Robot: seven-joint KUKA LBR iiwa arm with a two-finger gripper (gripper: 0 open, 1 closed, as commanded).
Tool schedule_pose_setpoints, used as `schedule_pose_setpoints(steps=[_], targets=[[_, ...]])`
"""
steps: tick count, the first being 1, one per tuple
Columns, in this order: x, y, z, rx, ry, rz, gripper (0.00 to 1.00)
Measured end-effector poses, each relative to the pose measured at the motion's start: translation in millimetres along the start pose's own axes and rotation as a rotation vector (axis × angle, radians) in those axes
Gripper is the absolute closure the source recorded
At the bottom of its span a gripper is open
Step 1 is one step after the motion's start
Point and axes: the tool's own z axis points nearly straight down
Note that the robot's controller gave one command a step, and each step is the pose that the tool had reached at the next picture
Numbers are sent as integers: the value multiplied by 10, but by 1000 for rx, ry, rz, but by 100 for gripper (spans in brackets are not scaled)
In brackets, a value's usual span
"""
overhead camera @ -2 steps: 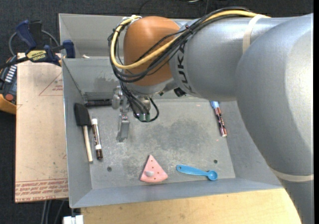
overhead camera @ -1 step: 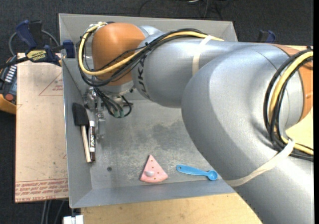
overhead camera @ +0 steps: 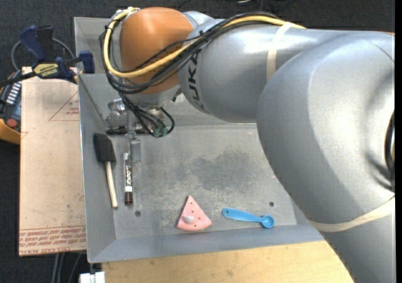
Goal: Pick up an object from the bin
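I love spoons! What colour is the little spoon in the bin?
The spoon is blue, in the camera view.

Grey arm (overhead camera: pixel 264 68) stretched right across, tool (overhead camera: pixel 132 140) pointing down
orange wrist cover (overhead camera: pixel 151 46) sits just above the tool, cables (overhead camera: pixel 125 77) looped round it

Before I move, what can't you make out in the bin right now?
All in the camera view:
1. The marker: upper end hidden under the end effector.
2. The bin: right side and back covered by the arm.
3. Print on the marker: too small to read.
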Motion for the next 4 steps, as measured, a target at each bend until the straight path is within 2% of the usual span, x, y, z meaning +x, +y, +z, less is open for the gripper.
schedule_pose_setpoints(steps=[1,2,3,4], targets=[[-129,-57,720,-1,6,108,0],[168,-10,689,7,-2,-477,0],[-143,-64,715,-1,2,109,100],[-139,-62,714,-2,2,109,100]])
